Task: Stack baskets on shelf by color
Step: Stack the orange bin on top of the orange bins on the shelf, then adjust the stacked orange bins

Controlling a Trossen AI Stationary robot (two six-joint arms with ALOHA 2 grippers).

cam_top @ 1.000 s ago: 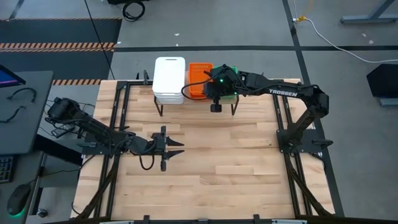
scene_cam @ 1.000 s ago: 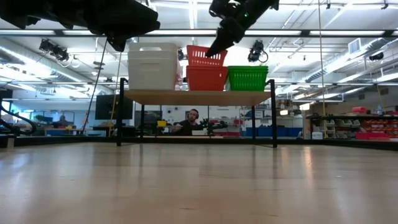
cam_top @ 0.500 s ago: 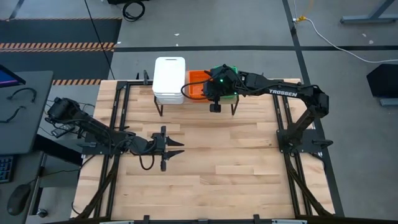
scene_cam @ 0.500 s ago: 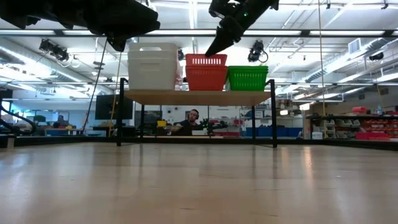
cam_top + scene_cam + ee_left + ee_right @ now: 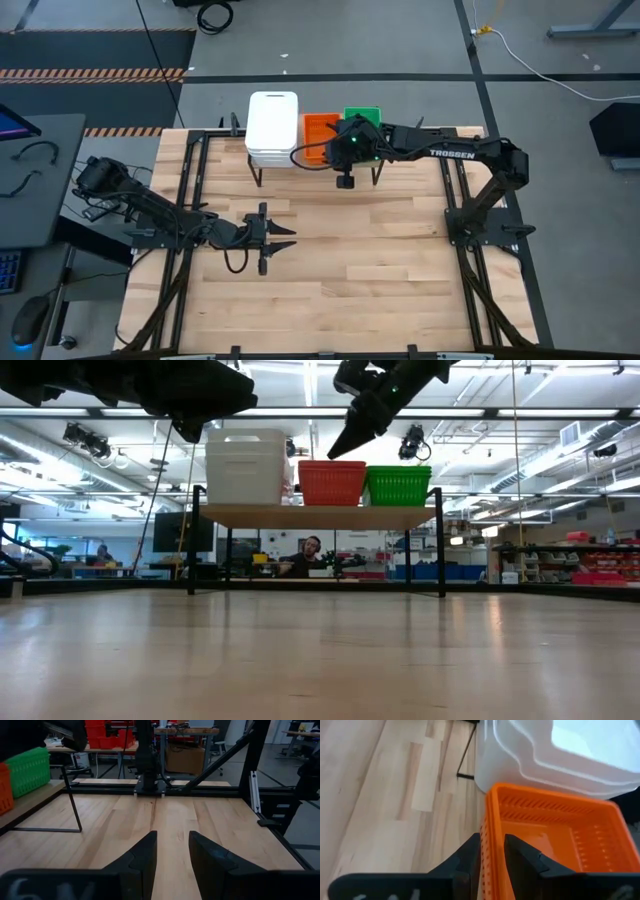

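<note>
Orange basket stack (image 5: 331, 482) sits level on shelf (image 5: 315, 514), middle spot, between white basket stack (image 5: 245, 466) and green basket stack (image 5: 398, 485). Stacks stand side by side, white tallest. Right gripper (image 5: 492, 851) above shelf's front edge; fingers straddle orange rim, small gap each side, loosened, not clamping. Left gripper (image 5: 171, 851) high over table (image 5: 340, 260) at left, well apart from shelf, fingers parted, holding nothing.

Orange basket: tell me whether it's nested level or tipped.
Level. The orange basket sits flat on the shelf, rim even with the green basket.
</note>
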